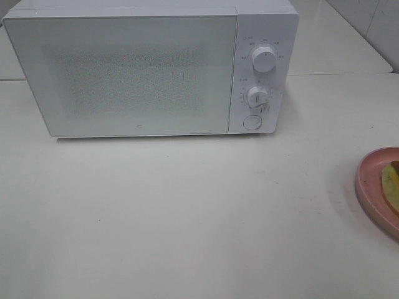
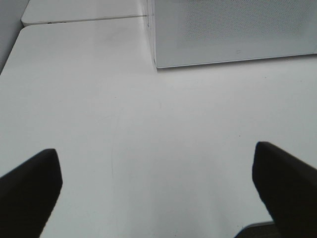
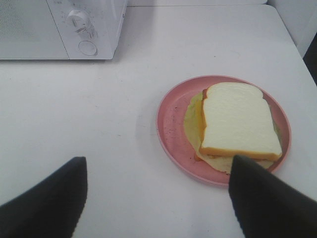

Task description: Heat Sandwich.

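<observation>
The sandwich (image 3: 239, 123), white bread with tan crust over yellow cheese and pale green filling, lies on a round pink plate (image 3: 171, 121). In the exterior high view only a sliver of the sandwich (image 1: 391, 185) and the plate (image 1: 372, 182) shows at the right edge. A white microwave (image 1: 149, 68) with its door shut stands at the back. My right gripper (image 3: 157, 198) is open above the table just short of the plate, nothing between its fingers. My left gripper (image 2: 157, 186) is open over bare table in front of the microwave (image 2: 233, 32). Neither gripper shows in the exterior high view.
The microwave has two knobs (image 1: 264, 59) and a round button (image 1: 252, 122) on its right panel. The white tabletop (image 1: 187, 212) has a seam behind the microwave, and a tiled wall (image 1: 374, 25) rises at the back right.
</observation>
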